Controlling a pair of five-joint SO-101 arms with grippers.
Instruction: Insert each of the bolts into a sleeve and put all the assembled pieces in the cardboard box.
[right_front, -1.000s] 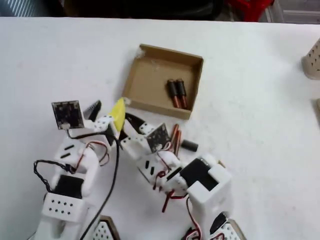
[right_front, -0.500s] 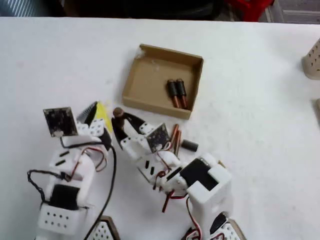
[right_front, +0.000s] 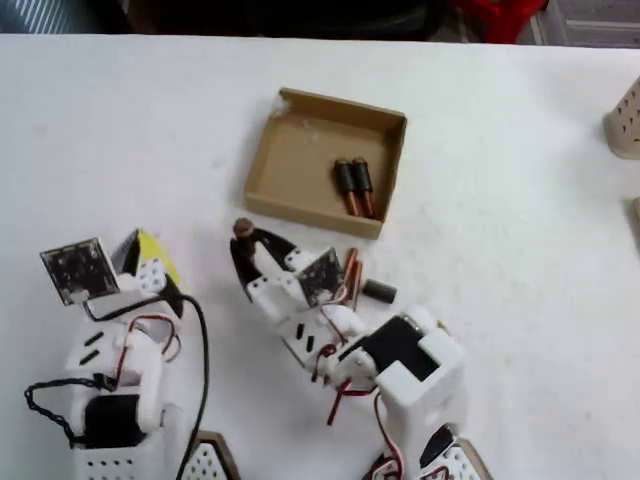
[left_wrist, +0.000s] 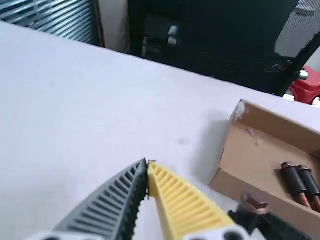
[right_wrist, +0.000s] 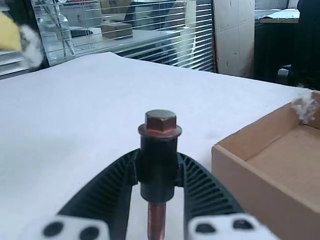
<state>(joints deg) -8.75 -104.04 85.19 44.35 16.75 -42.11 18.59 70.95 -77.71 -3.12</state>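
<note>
Now | right ribbed fingers (right_wrist: 107, 192) clamp black sleeve (right_wrist: 157, 167) | copper hex bolt (right_wrist: 160, 124) inside

White arms (right_front: 120, 360), black servos (right_front: 395, 345), red/black cables (right_front: 335, 397); left end effector (left_wrist: 147, 170) ribbed grey/yellow, right end effector (right_wrist: 157, 157) ribbed black.

Two assembled pieces (right_front: 353, 186) lie in the cardboard box (right_front: 295, 165), a loose sleeve (right_front: 379, 292) before it.

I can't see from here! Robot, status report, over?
Right gripper shut on sleeved bolt, beside cardboard box. Left gripper shut, empty. Nothing blocks the box.
</note>
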